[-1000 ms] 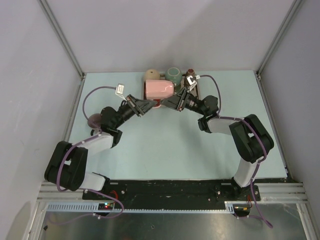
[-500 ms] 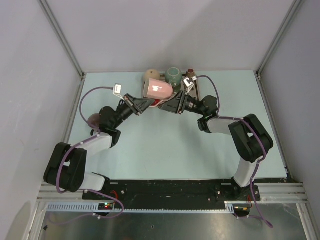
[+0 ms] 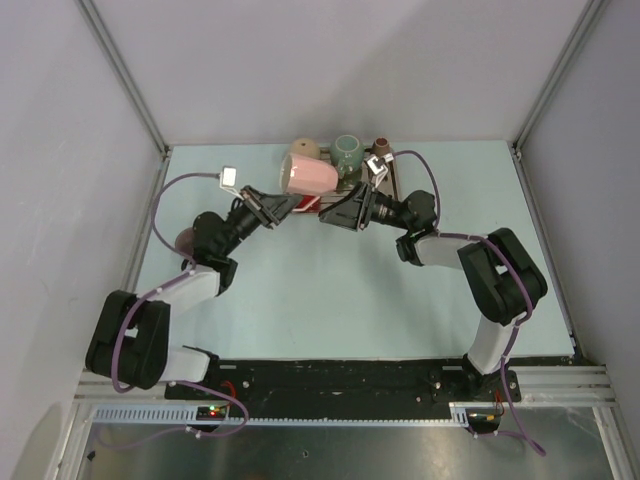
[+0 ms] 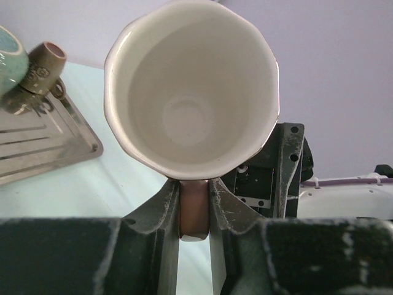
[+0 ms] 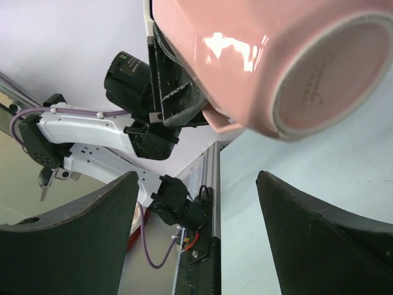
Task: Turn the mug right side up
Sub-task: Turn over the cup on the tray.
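Tray (image 4: 43, 144) partly hidden by the mug and cups from above. Count: one pink mug (image 3: 311, 177), three other cups (image 3: 347, 150) at rear. Left gripper (image 4: 195, 192) clamped on mug handle (image 4: 195, 218), mug on its side near tray. Right gripper (image 5: 195, 184) spread wide, facing mug base, clear of it

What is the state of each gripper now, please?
Left gripper: closed on the pink mug, by its handle.
Right gripper: open, holding nothing.

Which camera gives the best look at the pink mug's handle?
Left wrist: the handle sits pinched between the left fingers, below the open mouth of the mug. Right wrist shows mostly the pink side and base; top view, too small to tell.
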Robot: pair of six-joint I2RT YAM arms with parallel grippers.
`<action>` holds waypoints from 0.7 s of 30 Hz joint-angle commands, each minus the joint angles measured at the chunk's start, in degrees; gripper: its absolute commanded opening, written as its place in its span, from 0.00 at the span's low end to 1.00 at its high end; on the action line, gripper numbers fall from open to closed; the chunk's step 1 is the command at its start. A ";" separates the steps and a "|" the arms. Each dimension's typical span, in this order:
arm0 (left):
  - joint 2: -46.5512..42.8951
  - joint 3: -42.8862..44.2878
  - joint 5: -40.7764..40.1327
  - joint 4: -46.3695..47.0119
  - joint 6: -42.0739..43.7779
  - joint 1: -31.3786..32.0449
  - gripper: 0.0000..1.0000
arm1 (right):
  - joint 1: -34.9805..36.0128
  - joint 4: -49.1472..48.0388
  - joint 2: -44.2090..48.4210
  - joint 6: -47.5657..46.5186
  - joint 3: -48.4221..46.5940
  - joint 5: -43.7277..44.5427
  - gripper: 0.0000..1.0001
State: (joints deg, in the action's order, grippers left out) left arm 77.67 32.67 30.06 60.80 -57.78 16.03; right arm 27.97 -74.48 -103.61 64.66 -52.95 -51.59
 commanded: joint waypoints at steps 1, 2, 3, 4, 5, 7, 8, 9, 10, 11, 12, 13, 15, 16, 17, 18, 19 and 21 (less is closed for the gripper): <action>-5.26 1.00 -1.87 3.73 4.81 -2.10 0.00 | -0.92 1.38 1.23 -4.62 -1.44 -1.21 0.85; -5.74 1.18 -1.64 2.54 5.94 -2.48 0.00 | -1.21 2.77 1.49 -5.59 -1.53 -1.22 0.86; -6.11 1.35 -1.48 1.59 6.76 -2.97 0.00 | -1.45 4.26 1.88 -6.65 -1.54 -1.23 0.88; -6.56 1.48 -1.40 0.32 7.88 -3.35 0.00 | -1.83 5.27 2.12 -7.45 -1.59 -1.23 0.90; -7.00 1.50 -1.45 -0.75 8.75 -3.89 0.00 | -2.15 6.43 2.46 -8.19 -1.65 -1.23 0.91; -8.06 1.63 -1.49 -2.80 10.85 -4.71 0.00 | -2.84 8.29 3.16 -9.50 -1.79 -1.29 0.93; -8.63 1.71 -1.54 -4.11 12.12 -5.06 0.00 | -3.23 9.13 3.46 -10.06 -1.93 -1.39 0.94; -9.05 1.79 -1.56 -5.12 13.11 -5.45 0.00 | -3.60 10.12 4.01 -10.82 -2.04 -1.49 0.94; -9.52 1.92 -1.53 -6.28 14.13 -5.69 0.00 | -3.92 11.01 4.42 -11.42 -2.10 -1.58 0.95; -9.89 2.07 -1.47 -7.17 14.99 -6.02 0.00 | -4.16 12.64 5.10 -12.60 -2.22 -1.71 0.95; -10.29 2.15 -1.53 -8.14 15.95 -6.24 0.00 | -4.42 14.12 5.75 -13.93 -2.45 -1.82 0.95; -10.63 2.23 -1.56 -8.85 16.65 -6.43 0.00 | -4.64 16.61 6.65 -16.14 -2.66 -1.96 0.96; -11.23 2.47 -1.58 -10.13 18.14 -6.62 0.00 | -5.06 21.95 8.36 -20.74 -3.25 -2.12 0.97; -11.49 2.70 -1.58 -10.76 18.93 -6.67 0.00 | -5.22 25.89 9.18 -22.88 -3.72 -2.11 0.97; -11.71 2.90 -1.50 -11.43 19.77 -6.74 0.00 | -5.30 29.00 10.26 -25.89 -4.21 -1.93 0.97; -11.99 3.27 -1.45 -12.38 20.36 -6.77 0.00 | -5.56 32.89 11.32 -28.22 -4.64 -1.71 0.98; -12.27 3.58 -1.26 -13.17 21.18 -6.83 0.00 | -5.82 35.84 12.20 -31.15 -5.07 -1.43 0.98; -12.91 4.19 -0.69 -15.14 22.86 -6.99 0.00 | -6.81 40.49 14.10 -36.09 -5.50 -1.04 0.99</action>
State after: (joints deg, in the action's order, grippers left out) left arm 68.75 32.69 29.65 43.03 -40.34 9.63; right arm 22.57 -46.48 -94.74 41.95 -55.09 -52.86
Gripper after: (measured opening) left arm 0.238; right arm 0.983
